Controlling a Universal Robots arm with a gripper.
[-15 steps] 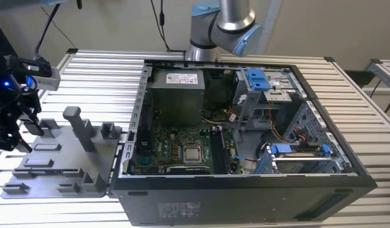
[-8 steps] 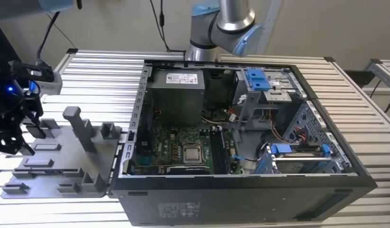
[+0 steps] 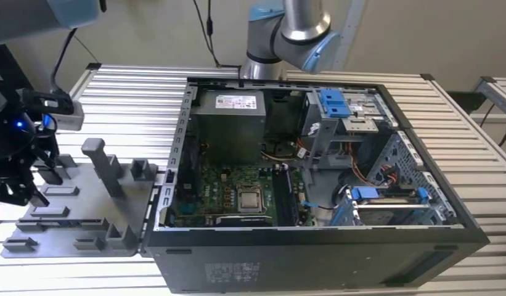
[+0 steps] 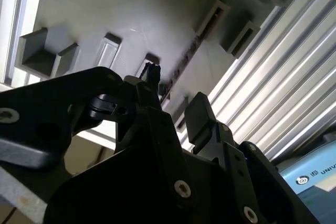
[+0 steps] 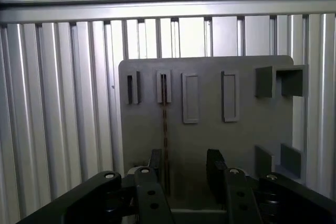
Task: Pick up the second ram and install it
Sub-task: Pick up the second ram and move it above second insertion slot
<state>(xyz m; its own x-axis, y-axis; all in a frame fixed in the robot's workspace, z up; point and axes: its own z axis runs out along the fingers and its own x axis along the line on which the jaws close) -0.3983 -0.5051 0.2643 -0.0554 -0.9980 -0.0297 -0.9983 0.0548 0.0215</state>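
Note:
The second ram is a thin dark stick standing on edge in a slot of the grey fixture plate. In the second wrist view the ram appears edge-on as a dark line. My gripper hangs open just above the plate. Its fingers straddle the near end of the stick, which lies close to one finger with a wide gap to the other. In the exterior view the gripper is over the plate at that view's left, beside the open computer case.
The plate carries several raised holders and empty slots, plus a tall post. It rests on a ribbed metal table. Inside the case are a green motherboard, a power supply and blue drive brackets.

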